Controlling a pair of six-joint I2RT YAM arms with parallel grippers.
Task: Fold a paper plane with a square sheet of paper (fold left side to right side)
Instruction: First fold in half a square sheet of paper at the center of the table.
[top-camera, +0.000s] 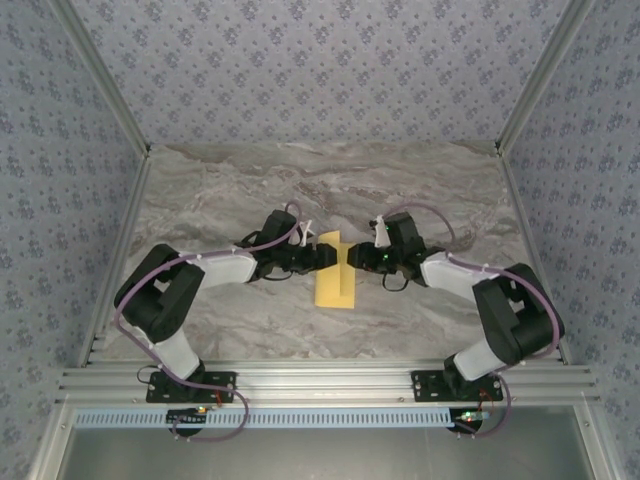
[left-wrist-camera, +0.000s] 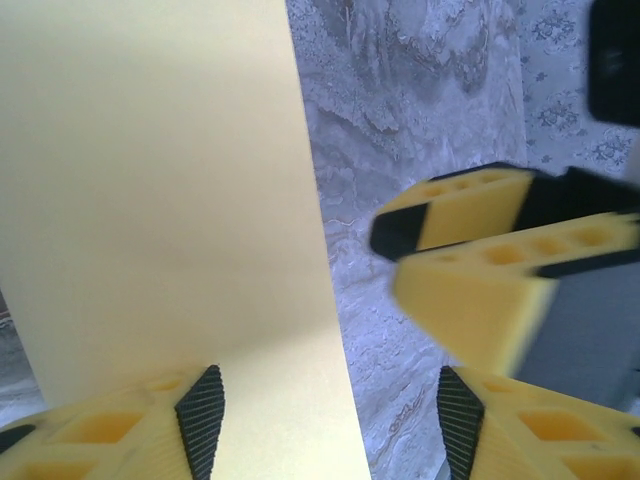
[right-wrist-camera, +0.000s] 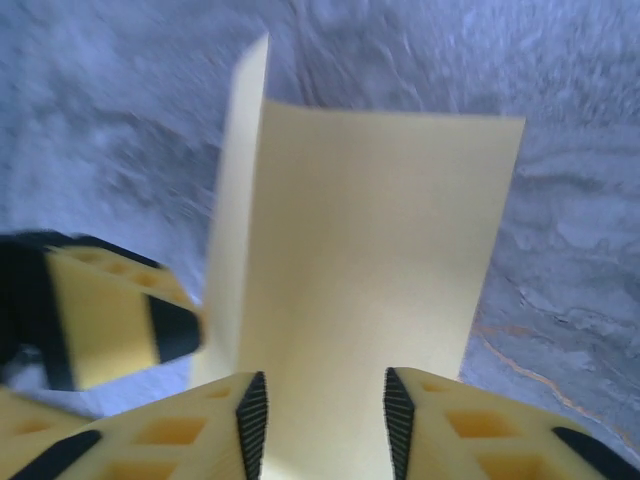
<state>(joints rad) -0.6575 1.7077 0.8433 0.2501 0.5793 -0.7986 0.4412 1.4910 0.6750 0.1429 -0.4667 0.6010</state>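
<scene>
Left gripper (top-camera: 324, 256) and right gripper (top-camera: 353, 258) meet nose to nose at the square sheet of paper (top-camera: 334, 272) in the middle of the marble table (top-camera: 220, 190).

The left gripper is spread wide: one pad (left-wrist-camera: 200, 425) sits over the sheet's near end and the other over bare marble. The paper's long edge runs between them, with the right gripper's blurred yellow fingers just beside that edge. The right gripper's pads (right-wrist-camera: 252, 420) stand apart too, with paper showing in the gap and nothing pinched; whether they touch the sheet I cannot tell. The sheet lies as a narrow strip, one side of it standing up from the table along the crease, close to a finger of the left gripper.
</scene>
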